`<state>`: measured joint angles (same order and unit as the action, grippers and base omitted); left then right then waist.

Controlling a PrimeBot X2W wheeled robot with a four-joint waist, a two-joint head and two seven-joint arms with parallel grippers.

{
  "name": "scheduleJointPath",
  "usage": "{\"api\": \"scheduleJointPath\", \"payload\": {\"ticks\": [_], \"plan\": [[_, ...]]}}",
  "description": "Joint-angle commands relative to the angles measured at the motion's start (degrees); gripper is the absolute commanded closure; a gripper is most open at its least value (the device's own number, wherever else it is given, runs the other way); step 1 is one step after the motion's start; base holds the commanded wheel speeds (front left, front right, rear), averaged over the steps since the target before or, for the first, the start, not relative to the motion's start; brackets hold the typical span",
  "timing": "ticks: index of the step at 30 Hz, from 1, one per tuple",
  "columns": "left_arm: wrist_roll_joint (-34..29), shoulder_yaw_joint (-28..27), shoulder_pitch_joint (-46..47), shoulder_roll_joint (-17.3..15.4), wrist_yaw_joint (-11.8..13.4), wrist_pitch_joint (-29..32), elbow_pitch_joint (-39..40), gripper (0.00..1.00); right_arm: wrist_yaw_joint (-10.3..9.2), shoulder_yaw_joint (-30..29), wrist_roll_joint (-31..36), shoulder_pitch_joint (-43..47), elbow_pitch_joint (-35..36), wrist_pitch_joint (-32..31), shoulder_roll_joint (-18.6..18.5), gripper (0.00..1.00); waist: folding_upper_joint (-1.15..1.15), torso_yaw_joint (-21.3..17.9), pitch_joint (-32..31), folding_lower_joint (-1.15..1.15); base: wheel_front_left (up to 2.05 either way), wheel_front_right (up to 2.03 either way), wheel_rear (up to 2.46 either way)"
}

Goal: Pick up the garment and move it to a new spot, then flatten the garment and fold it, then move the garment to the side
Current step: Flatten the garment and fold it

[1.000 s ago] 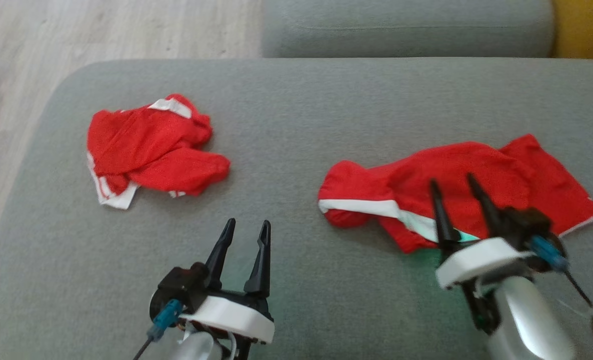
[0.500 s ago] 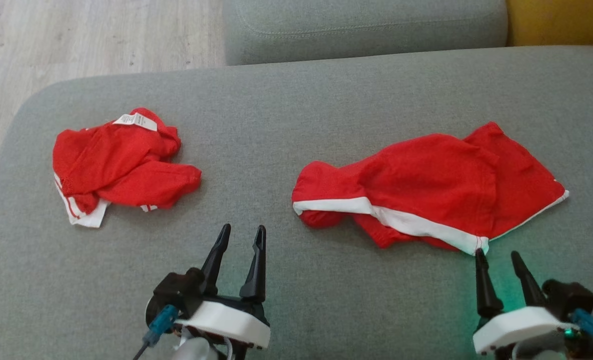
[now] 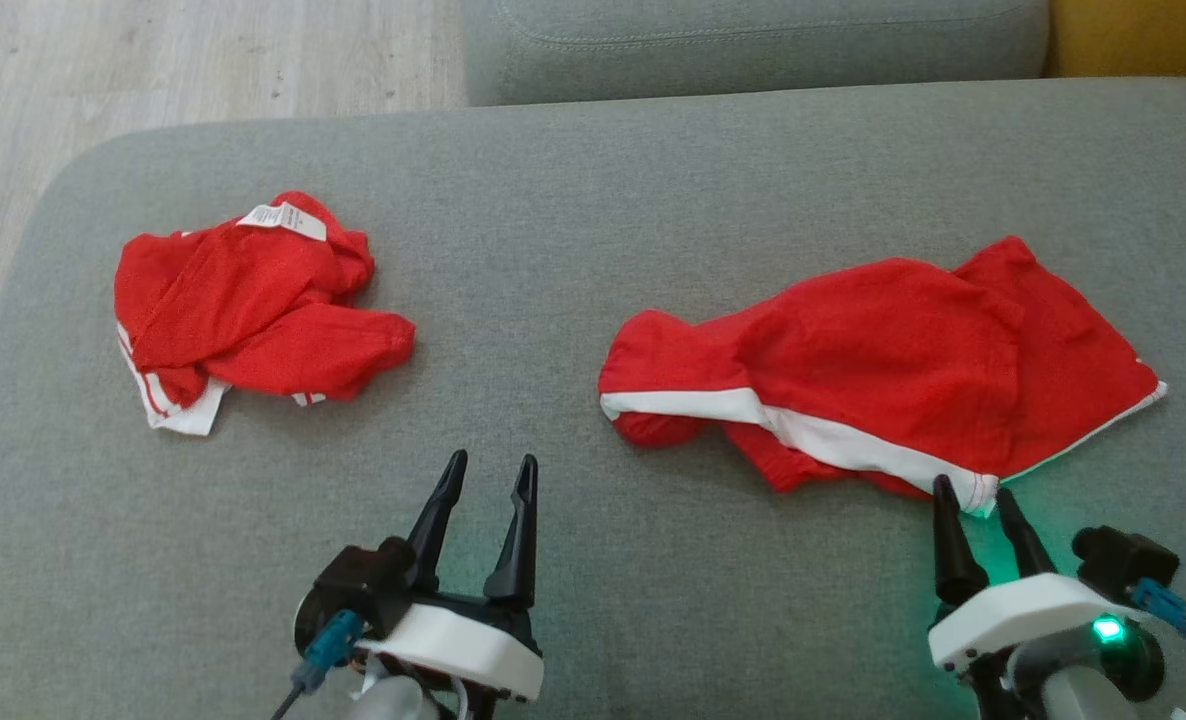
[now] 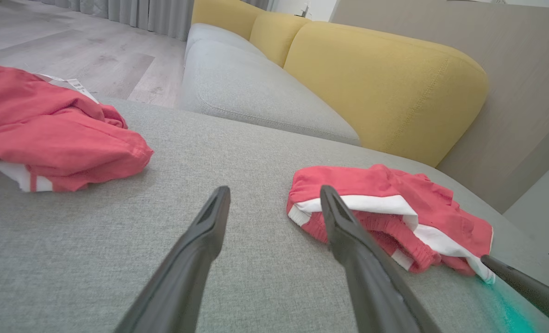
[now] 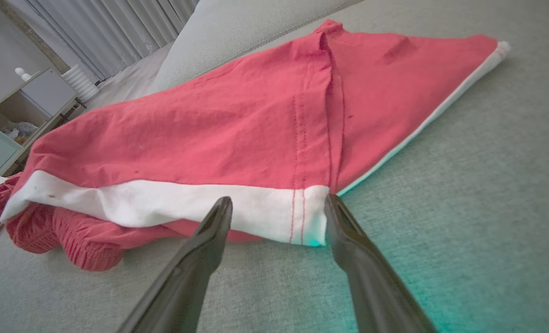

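Right gripper (image 3: 973, 490) backed off the red shorts (image 3: 883, 350), now wide open and empty at their near white corner, right side of the grey cushion (image 3: 593, 250), maybe touching. Guessing a corner grab for flattening comes next.

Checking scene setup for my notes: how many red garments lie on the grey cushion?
2. The crumpled garment lies on the left; the spread garment lies on the right, its white-banded corner by the right claw. None seems hidden.
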<state>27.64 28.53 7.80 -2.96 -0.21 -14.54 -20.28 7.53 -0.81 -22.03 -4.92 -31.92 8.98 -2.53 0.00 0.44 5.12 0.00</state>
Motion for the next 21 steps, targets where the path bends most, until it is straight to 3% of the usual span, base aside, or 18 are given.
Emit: {"api": "scheduleJointPath", "payload": {"ticks": [1,21], "plan": [[-0.50,-1.26,2.23,0.08,-0.30,-0.46,1.31,0.00,-0.04,1.71,-0.65,-2.24,1.24,-0.08,-0.35,0.00,0.00,0.09,0.05,0.00,0.00,0.00,0.00],[-0.95,-1.02,2.42,0.08,-0.41,-0.46,0.88,0.00,-0.04,2.74,-1.98,-4.11,-2.61,1.63,-0.35,0.00,0.00,-0.01,0.33,0.00,0.00,0.00,0.00]]}}
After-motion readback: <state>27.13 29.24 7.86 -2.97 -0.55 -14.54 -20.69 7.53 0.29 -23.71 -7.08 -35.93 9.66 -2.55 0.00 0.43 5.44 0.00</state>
